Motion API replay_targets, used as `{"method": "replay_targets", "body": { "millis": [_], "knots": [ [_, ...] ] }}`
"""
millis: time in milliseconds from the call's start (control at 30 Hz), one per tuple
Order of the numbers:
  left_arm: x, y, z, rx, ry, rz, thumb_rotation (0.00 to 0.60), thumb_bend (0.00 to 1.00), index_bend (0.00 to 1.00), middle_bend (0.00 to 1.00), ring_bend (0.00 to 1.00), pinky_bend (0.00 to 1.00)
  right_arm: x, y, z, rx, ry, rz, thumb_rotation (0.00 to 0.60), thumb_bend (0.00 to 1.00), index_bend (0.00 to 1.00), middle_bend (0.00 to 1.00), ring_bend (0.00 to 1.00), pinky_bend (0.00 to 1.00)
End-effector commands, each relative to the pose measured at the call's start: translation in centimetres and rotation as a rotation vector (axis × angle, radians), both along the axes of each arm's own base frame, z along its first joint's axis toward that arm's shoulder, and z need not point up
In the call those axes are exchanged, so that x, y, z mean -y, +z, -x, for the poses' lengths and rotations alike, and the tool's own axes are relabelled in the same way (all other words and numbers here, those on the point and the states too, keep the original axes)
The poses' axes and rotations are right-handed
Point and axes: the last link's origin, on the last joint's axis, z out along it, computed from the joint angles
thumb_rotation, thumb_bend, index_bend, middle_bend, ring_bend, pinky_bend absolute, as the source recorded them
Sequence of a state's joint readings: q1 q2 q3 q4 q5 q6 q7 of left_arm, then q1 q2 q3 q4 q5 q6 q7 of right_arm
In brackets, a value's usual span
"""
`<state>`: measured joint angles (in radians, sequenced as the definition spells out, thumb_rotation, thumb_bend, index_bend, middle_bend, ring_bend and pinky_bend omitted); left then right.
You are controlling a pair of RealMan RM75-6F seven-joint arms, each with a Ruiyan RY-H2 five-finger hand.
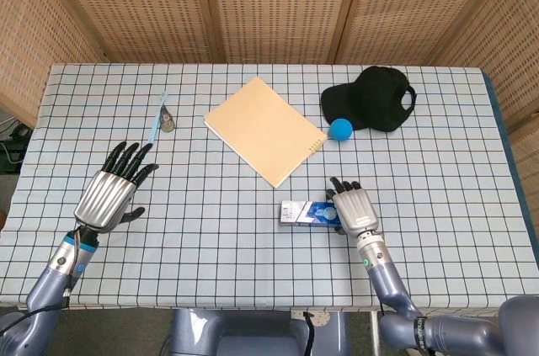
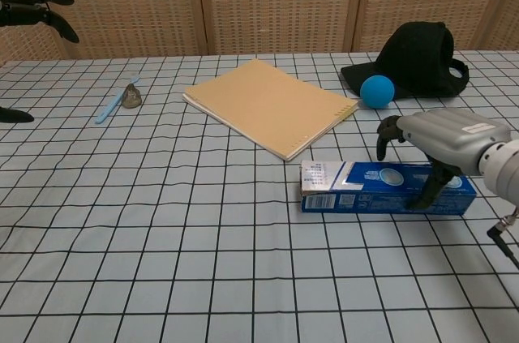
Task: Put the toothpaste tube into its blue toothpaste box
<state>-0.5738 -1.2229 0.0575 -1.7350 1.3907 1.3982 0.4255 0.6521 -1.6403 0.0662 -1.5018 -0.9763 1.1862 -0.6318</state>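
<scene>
The blue toothpaste box lies flat on the table's checked cloth, its white end flap pointing left. My right hand sits over the box's right half. Its thumb is at the near face and its fingers stand apart above the box, so it has let go of the box. My left hand hovers at the table's left side with fingers spread and nothing in it; only its dark fingertips show in the chest view. No toothpaste tube is visible in either view.
A tan notebook lies behind the box. A black cap and a small blue ball sit at the back right. A thin light-blue stick with a small grey object beside it lies at the back left.
</scene>
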Motion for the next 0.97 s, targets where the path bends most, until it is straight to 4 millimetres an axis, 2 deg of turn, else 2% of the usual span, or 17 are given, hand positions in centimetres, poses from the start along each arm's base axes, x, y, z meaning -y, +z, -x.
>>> {"method": "replay_targets", "body": {
  "millis": [33, 233, 400, 567, 667, 767, 967],
  "knots": [
    [0.3, -0.2, 0.5, 0.008, 0.022, 0.003, 0.600, 0.06, 0.19, 0.00, 0.00, 0.00, -0.5, -0.4, 0.0, -0.017, -0.014, -0.006, 0.600, 0.20, 0.09, 0.00, 0.00, 0.00],
    [0.8, -0.1, 1.5, 0.040, 0.057, -0.009, 0.600, 0.06, 0.18, 0.00, 0.00, 0.00, -0.8, 0.5, 0.2, -0.019, -0.004, 0.037, 0.600, 0.20, 0.08, 0.00, 0.00, 0.00],
    [1.9, 0.1, 2.8, 0.058, 0.098, -0.040, 0.600, 0.06, 0.15, 0.00, 0.00, 0.00, -1.4, 3.0, 1.5, -0.021, 0.006, 0.093, 0.600, 0.20, 0.08, 0.00, 0.00, 0.00],
    [4.1, 0.2, 4.4, 0.090, 0.157, -0.077, 0.600, 0.07, 0.14, 0.00, 0.00, 0.00, -4.2, 6.1, 2.8, 0.007, 0.066, 0.152, 0.600, 0.20, 0.08, 0.00, 0.00, 0.00],
    [7.2, 0.1, 6.0, 0.152, 0.221, -0.074, 0.600, 0.07, 0.14, 0.00, 0.00, 0.00, -7.2, 8.2, 5.7, 0.068, 0.077, 0.197, 0.600, 0.19, 0.08, 0.00, 0.00, 0.00],
    [8.7, 0.0, 6.6, 0.149, 0.218, -0.083, 0.600, 0.07, 0.13, 0.00, 0.00, 0.00, -8.5, 9.2, 7.4, 0.100, 0.095, 0.224, 0.600, 0.20, 0.08, 0.00, 0.00, 0.00],
    [11.0, -0.6, 7.6, 0.142, 0.243, -0.079, 0.600, 0.07, 0.11, 0.00, 0.00, 0.00, -10.5, 10.5, 9.4, 0.102, 0.121, 0.260, 0.600, 0.20, 0.07, 0.00, 0.00, 0.00]
  ]
}}
